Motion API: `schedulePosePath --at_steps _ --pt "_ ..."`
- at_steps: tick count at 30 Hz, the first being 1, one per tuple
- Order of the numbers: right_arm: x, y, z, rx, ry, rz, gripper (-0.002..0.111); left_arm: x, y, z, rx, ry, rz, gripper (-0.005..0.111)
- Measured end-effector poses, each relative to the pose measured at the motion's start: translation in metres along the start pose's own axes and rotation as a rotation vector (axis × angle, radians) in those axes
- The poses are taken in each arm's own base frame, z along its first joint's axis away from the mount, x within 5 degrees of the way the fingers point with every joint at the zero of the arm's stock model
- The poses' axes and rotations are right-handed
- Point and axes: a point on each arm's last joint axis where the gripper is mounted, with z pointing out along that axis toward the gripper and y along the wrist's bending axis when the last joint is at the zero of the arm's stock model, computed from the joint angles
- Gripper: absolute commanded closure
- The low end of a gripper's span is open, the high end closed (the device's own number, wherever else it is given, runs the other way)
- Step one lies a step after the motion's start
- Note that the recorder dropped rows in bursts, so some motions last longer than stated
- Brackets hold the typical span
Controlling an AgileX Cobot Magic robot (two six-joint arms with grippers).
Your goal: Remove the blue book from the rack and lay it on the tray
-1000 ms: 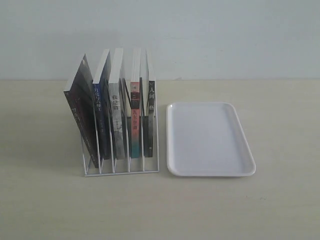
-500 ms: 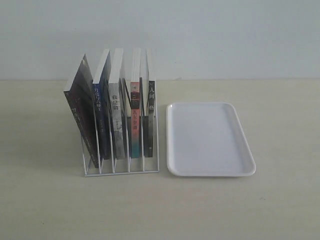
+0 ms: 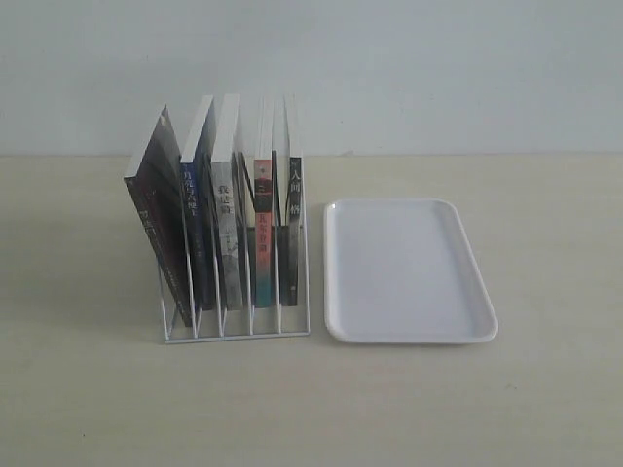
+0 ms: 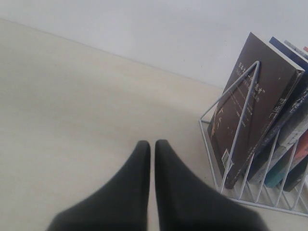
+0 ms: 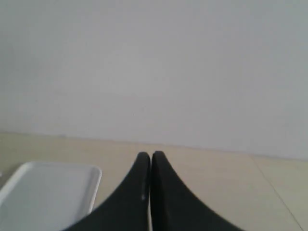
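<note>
The white wire rack (image 3: 234, 334) stands left of centre on the table and holds several upright books. The blue book (image 3: 194, 233), with its dark blue spine, is second from the left; its upper edge (image 4: 288, 52) shows behind a dark brown book in the left wrist view. The white tray (image 3: 409, 272) lies flat just right of the rack with nothing on it. Neither gripper shows in the exterior view. My left gripper (image 4: 151, 143) is shut over bare table, apart from the rack (image 4: 240, 126). My right gripper (image 5: 150, 154) is shut, high above the table, well clear of the tray (image 5: 48, 192).
In the rack, a dark brown book (image 3: 156, 224) leans at the far left. A grey-spined book (image 3: 228, 233), a red-and-teal-spined book (image 3: 262, 238) and a black-spined book (image 3: 292, 224) stand right of the blue one. A pale wall runs behind the table.
</note>
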Motion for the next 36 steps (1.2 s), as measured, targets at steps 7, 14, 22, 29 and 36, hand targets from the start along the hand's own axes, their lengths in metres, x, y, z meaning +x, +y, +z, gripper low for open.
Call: schedulePosePath --at_steps 7,14,22,29,36 --pt "-0.014 -0.001 0.023 -0.001 0.0 0.022 0.108 0.0 0.0 0.0 0.0 0.0 0.0 0.103" --pt "-0.017 -0.001 0.024 -0.001 -0.021 0.072 0.108 0.0 0.0 0.0 0.0 0.0 0.0 0.103" --pt "0.001 0.005 0.049 -0.047 0.209 0.315 0.108 0.0 0.0 0.0 0.0 0.0 0.0 0.103" --pt "0.014 0.035 0.096 -0.288 0.46 0.272 0.108 0.0 0.0 0.0 0.0 0.0 0.0 0.103" --pt "-0.02 0.103 0.138 -0.611 0.474 0.17 0.109 0.0 0.0 0.0 0.0 0.0 0.0 0.103"
